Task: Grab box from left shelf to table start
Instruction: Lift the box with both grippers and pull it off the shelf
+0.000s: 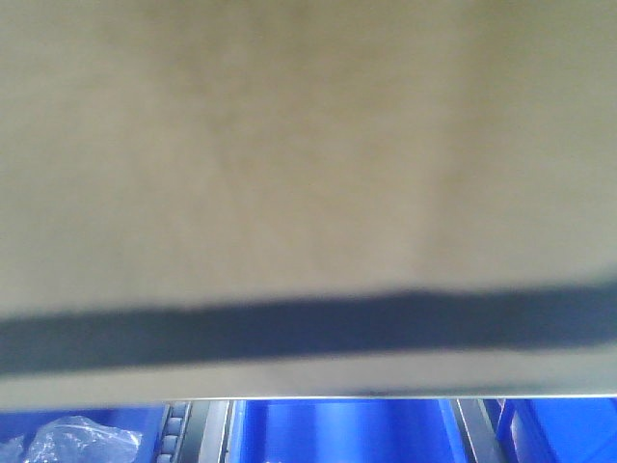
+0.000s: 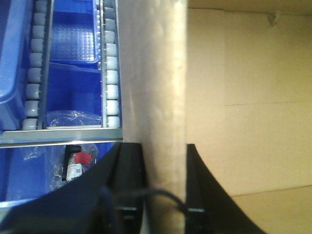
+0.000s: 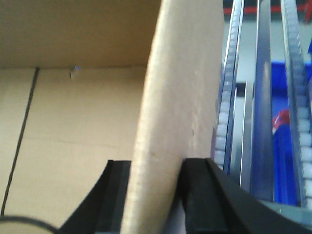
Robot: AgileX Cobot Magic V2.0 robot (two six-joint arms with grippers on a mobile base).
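The brown cardboard box fills almost the whole front view, blurred and very close, with a dark band across its lower part. My left gripper is shut on the box's upright side wall, one black finger outside and one inside the bare box interior. On the other side, my right gripper is shut the same way on the opposite wall. The left shelf shows as a silver metal rail beside the box. The table is not in view.
Blue plastic bins sit below the box, one holding a crumpled clear bag. Roller tracks run close beside the left wall, and more rollers and metal bars beside the right wall. A small packaged item with a red label lies in a bin.
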